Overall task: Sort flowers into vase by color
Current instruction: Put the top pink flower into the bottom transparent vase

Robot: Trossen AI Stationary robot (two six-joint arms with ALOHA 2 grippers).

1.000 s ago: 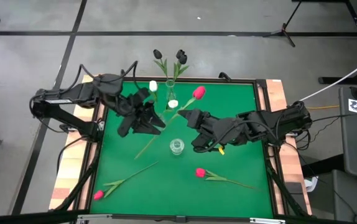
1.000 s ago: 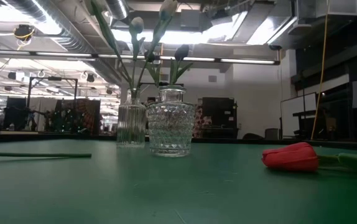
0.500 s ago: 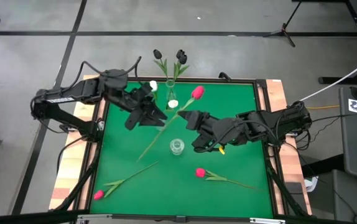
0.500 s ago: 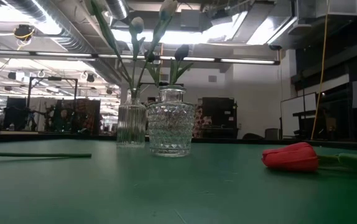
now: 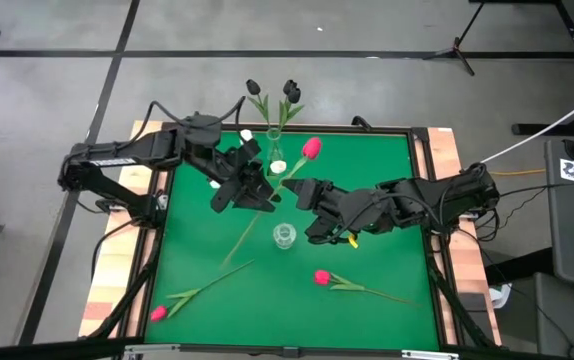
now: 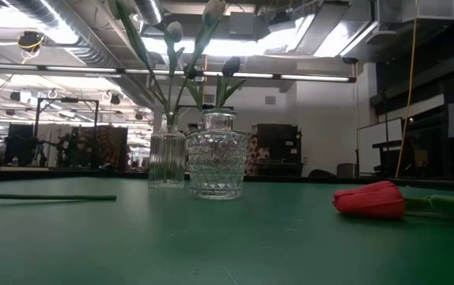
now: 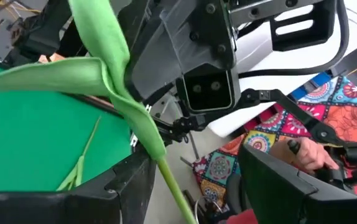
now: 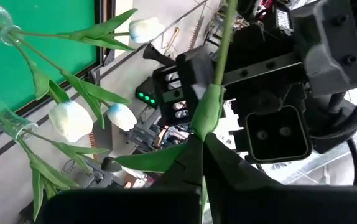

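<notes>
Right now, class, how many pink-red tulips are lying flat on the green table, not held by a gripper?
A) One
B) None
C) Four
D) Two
D: one pink-red tulip lies near the table's front centre and another at its front-left corner; a third pink-red tulip is held up between the two grippers.

Flowers, pink-red: three — one (image 5: 312, 148) at upper centre, one (image 5: 321, 277) at lower centre, one (image 5: 157, 313) at lower left.
Flowers, black: three (image 5: 291, 92), top centre.
Flowers, white: three (image 8: 70, 119).
Glass vases: three (image 6: 217, 154).
Robot arms: two.
</notes>
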